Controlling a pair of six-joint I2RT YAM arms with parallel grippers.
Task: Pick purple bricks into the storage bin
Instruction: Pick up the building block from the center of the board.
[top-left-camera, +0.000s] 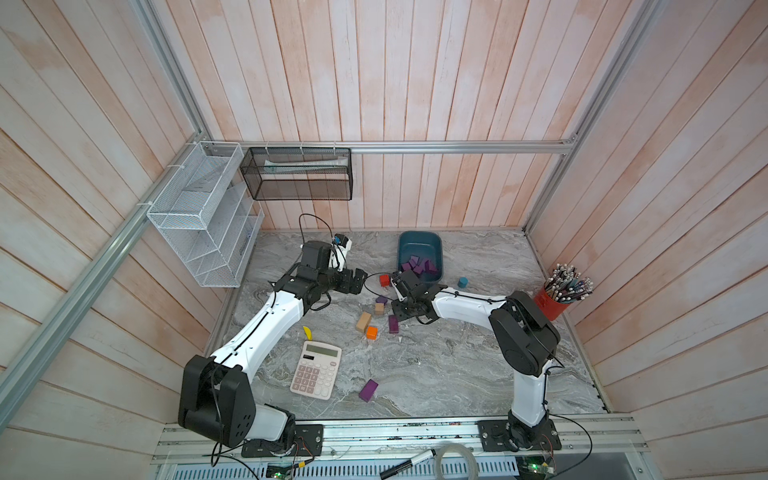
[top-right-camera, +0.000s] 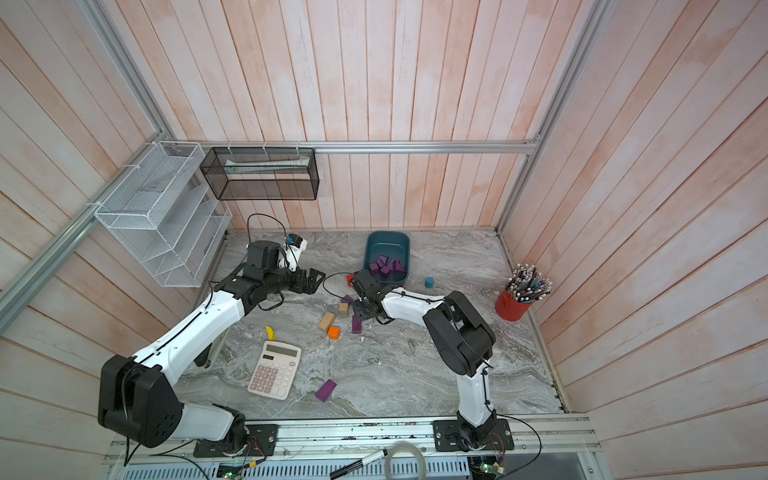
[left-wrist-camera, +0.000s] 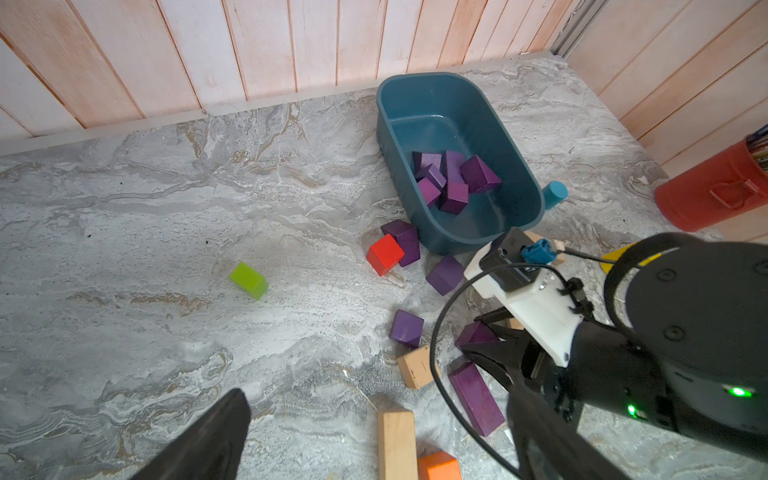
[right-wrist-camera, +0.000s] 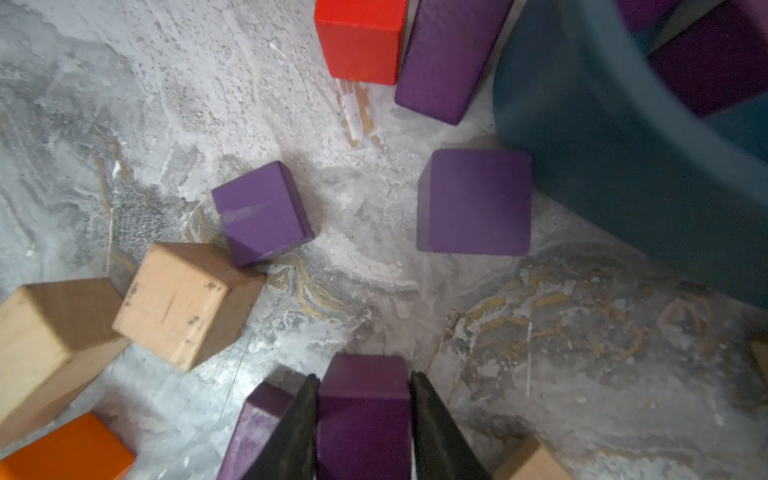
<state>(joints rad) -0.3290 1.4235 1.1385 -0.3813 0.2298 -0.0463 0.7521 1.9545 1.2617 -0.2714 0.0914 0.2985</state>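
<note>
On the veined grey marble table, our left gripper hovers with its fingers spread wide, holding nothing. At its three o'clock, our right gripper pinches a matte purple block between black tapered fingers. More purple bricks lie loose around it, among tan wooden blocks. The storage bin, smooth teal plastic with rounded corners, sits at its twelve o'clock, several purple pieces heaped inside.
</note>
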